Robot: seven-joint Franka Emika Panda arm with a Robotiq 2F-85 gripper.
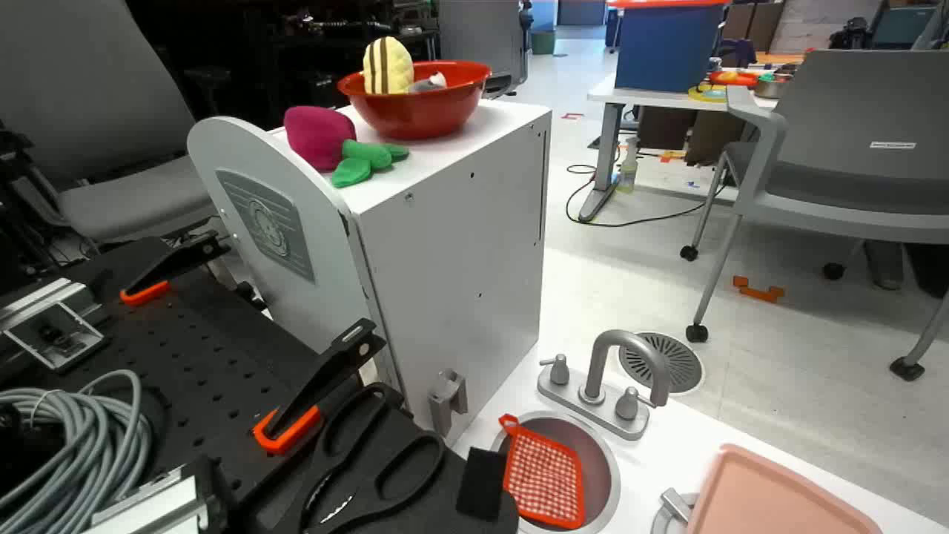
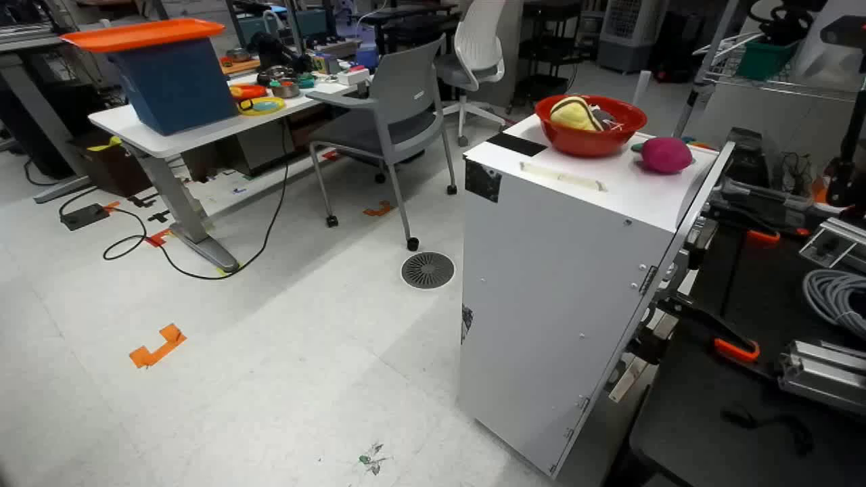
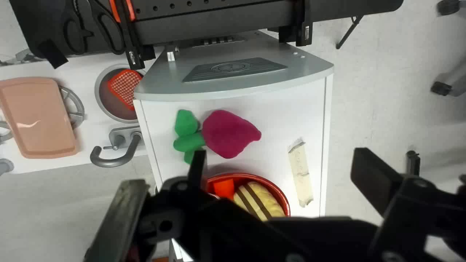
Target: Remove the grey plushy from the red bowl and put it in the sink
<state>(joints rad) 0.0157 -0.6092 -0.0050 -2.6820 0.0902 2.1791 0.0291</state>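
The grey plushy (image 1: 428,84) lies in the glossy red bowl (image 1: 422,113) beside a yellow striped plush (image 1: 388,67). Both exterior views show the grey plushy (image 2: 602,118) in the bowl (image 2: 588,140). In the wrist view the bowl (image 3: 251,176) is partly covered by my gripper, which hides the grey plushy. The sink (image 1: 599,471) is a round grey-rimmed basin with a red checkered pot holder (image 1: 545,475) in it; the sink also shows in the wrist view (image 3: 116,111). My gripper (image 3: 282,169) is open and empty, above the white cabinet top. It is out of both exterior views.
A pink plush with green leaves (image 3: 229,134) lies on the white cabinet (image 1: 460,259) near the bowl. An orange piece (image 3: 224,188) is in the bowl. A faucet (image 1: 615,371) stands beside the sink. A pale pink tray (image 3: 38,116) and black clamps (image 1: 322,386) are nearby.
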